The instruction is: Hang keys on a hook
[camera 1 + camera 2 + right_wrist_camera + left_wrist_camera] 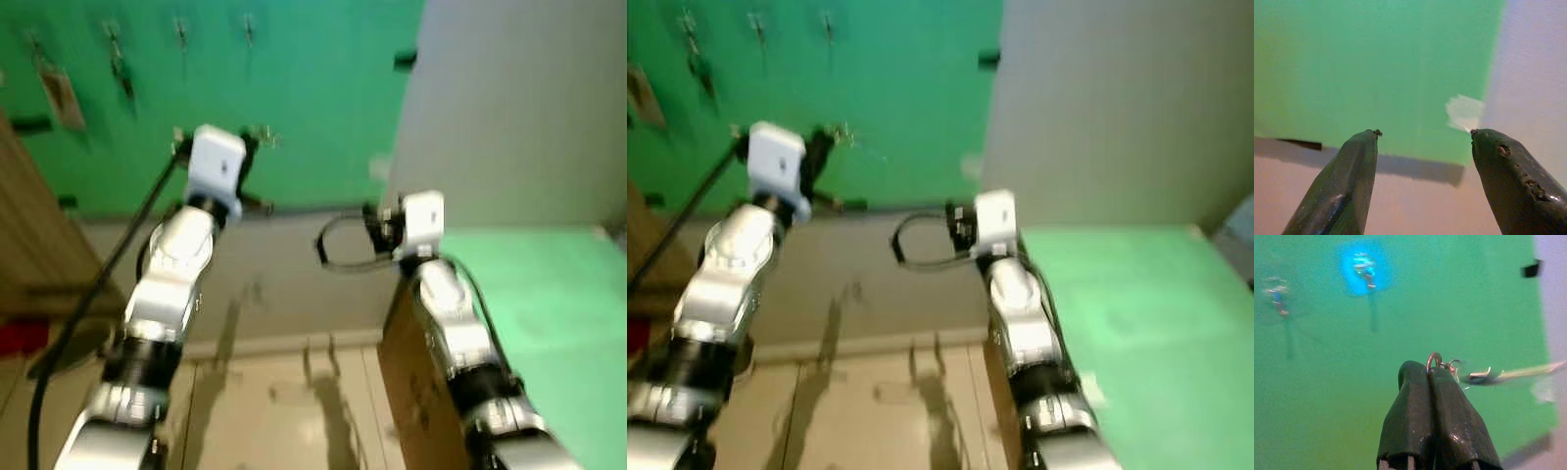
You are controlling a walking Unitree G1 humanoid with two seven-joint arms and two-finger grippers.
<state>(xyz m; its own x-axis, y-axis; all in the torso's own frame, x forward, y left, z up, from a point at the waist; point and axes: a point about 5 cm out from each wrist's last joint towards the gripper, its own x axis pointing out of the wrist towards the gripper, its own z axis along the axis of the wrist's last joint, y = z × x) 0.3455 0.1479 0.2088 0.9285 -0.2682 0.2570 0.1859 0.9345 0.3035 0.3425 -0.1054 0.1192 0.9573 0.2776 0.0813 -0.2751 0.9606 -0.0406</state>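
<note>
A: Four hooks point(116, 44) run along the top of the green board point(294, 98), going left to right, and one on the far left carries a brownish tag point(61, 96). Which arm matters here?

B: The left one. The left gripper point(1431, 377) is pressed shut on the ring of the keys point(1484, 376), with the ring poking out just above the fingertips. The key blade sticks out sideways from the ring, its long axis lying roughly across the fingers rather than along them.

A: And where do the hooks lie from that?

B: Above and ahead. In the head views the left gripper is raised in front of the board, below the row of hooks, and the keys glint just to the right of it. In the wrist view a hook point(1365, 270) sits up and to one side of the ring (it's blurred, so I can't tell how far off the board the ring is).

A: So the next move?

B: I judge it needs the ring lifted and shifted until it lines up with a hook, then slipped over it.

A: The right side?

B: The right gripper point(1422, 133) hangs with its fingers spread apart and nothing between them, lower down near the board's right edge, beside the white wall point(519, 108). It's farther from the hooks.
</note>
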